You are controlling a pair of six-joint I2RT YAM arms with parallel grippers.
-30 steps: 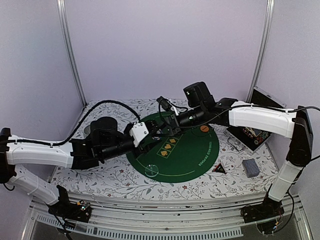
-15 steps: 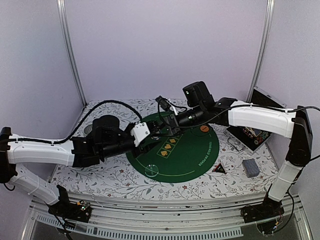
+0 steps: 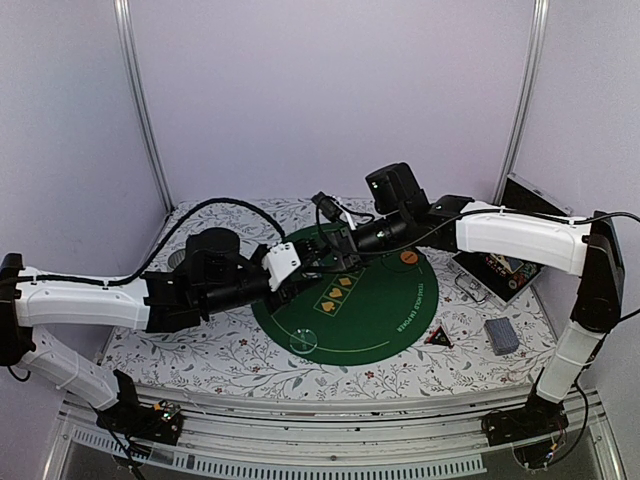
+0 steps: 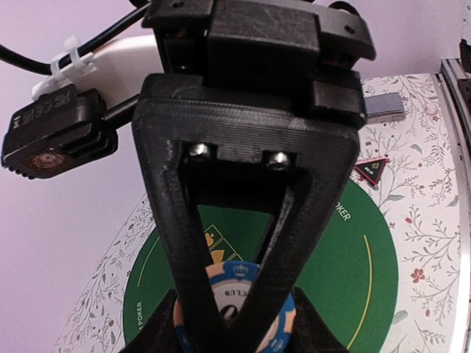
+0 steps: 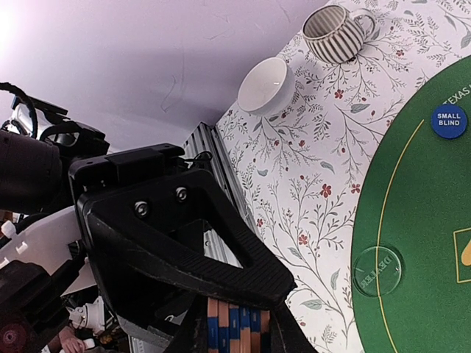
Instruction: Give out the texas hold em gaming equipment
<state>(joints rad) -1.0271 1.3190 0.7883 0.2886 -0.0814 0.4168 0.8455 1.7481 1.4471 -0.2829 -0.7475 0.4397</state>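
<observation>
While your left gripper (image 4: pixel 234 320) is pinching these light, slick chips across their flat faces, it's risking slips. Your right gripper (image 5: pixel 232 332) is clamping a stack (image 5: pixel 237 322).

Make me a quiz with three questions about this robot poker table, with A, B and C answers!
1. Where is the blue SMALL BLIND button?
A) in a red box
B) on the green poker mat
C) on a chair

2. What colour is the bowl near the striped mug?
A) white
B) red
C) black

3. What is the right gripper doing?
A) hanging open and empty
B) pinching a spoon
C) shut on a stack of blue and orange poker chips

Answers:
1 B, the button lies on the green felt.
2 A, the bowl is plain white all over.
3 C, the striped chip edges sit between its two fingers.
</observation>
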